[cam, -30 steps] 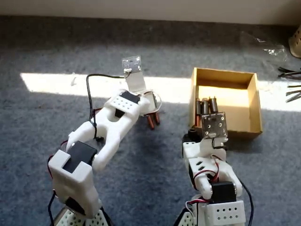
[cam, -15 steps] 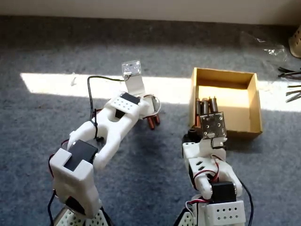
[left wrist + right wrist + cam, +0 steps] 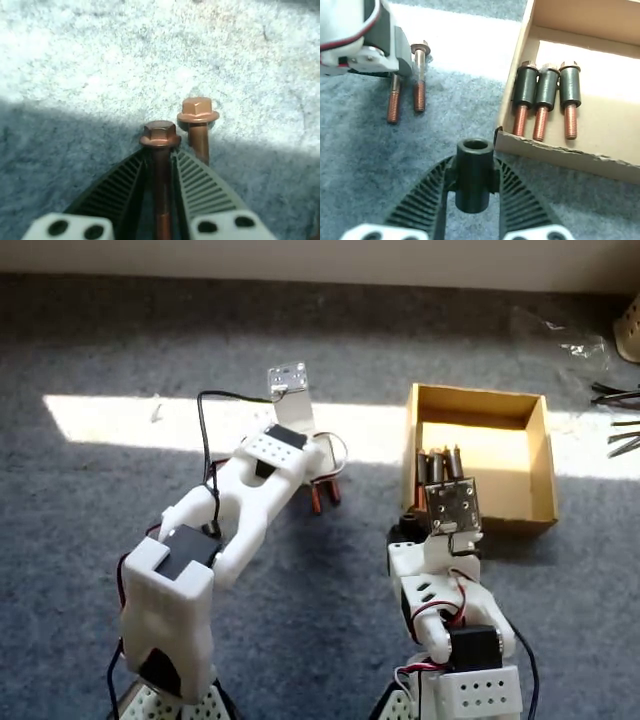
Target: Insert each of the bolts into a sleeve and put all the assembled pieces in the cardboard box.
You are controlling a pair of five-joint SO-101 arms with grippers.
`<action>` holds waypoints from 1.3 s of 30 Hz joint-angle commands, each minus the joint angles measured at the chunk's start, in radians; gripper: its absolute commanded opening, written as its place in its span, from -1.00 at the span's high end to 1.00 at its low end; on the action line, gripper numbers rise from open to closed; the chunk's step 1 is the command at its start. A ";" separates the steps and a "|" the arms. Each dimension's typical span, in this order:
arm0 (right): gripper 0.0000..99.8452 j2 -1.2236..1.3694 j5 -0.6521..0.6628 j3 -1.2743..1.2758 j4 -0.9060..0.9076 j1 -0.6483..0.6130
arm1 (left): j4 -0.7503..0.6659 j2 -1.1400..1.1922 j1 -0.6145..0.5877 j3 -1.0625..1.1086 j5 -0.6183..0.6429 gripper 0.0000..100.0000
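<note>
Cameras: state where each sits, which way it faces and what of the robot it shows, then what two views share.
High view: fixed overhead, looking down on carpet, left arm, right arm and box.
Left wrist view: on the left arm, looking along the left gripper, closing on a bolt, second bolt beside.
Right wrist view: on the right arm, looking past the right gripper, shut on a sleeve, toward the box.
Shared: both wrist views show both bolts.

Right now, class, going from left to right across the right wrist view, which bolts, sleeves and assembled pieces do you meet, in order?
The bolt being gripped → loose bolt → black sleeve → first assembled piece → second assembled piece → third assembled piece, all three in the cardboard box.
</note>
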 commanded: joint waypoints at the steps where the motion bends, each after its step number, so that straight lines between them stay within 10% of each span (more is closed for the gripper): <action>1: 0.99 -0.013 0.014 -0.007 -0.018 0.008 | 0.029 0.013 0.007 -0.054 0.000 0.95; 10: 0.99 -0.013 0.015 -0.007 -0.021 0.007 | 0.051 0.008 0.004 -0.053 -0.025 0.96; 29: 0.99 -0.013 0.021 0.035 -0.024 -0.128 | 0.431 -0.285 0.008 -0.088 -0.694 0.99; 39: 0.99 -0.013 0.023 0.044 -0.024 -0.228 | 0.468 -0.496 0.008 -0.056 -0.733 0.99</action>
